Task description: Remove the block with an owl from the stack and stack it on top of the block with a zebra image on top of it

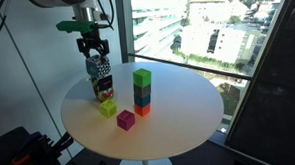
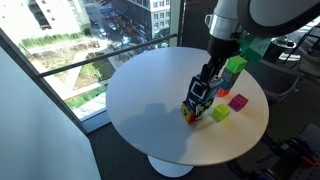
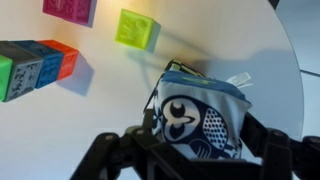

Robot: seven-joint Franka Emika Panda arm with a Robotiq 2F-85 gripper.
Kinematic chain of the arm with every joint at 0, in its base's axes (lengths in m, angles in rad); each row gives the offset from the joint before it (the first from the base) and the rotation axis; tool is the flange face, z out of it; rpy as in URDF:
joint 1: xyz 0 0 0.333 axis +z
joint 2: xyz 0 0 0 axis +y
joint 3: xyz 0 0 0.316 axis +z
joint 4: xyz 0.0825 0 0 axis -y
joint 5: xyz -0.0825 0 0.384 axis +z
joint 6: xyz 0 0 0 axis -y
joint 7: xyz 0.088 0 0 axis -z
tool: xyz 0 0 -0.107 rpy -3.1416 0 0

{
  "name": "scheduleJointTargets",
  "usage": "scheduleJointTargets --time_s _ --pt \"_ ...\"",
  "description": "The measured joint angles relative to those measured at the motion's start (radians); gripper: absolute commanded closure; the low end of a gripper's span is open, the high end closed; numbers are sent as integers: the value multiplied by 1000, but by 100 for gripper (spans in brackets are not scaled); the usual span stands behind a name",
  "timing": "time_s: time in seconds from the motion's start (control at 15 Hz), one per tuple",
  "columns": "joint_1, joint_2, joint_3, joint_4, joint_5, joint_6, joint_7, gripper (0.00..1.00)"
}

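Gripper (image 1: 93, 52) in upper left of frame, jaws opening around the owl block (image 1: 98, 69); wrist view shows one finger (image 3: 110, 150) on each side of it. Owl block sits on top of the zebra block (image 1: 104, 90), at left of the round table (image 1: 179, 111). Stack (image 1: 142, 92) near centre: green over grey over blue over orange-red. Magenta cube (image 1: 126, 118) and yellow-green cube (image 1: 109, 107) lie loose below, apart from both.

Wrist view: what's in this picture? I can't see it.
A block with an owl picture fills the middle, being let go between the gripper's dark fingers above a white table. Farther off sit a yellow-green cube, a magenta cube and a stack of coloured cubes.
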Motion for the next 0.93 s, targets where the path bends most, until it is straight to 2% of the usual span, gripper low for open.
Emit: scheduleJointTargets --time_s 0.93 --pt "-3 -31 -9 2 57 -55 -22 0"
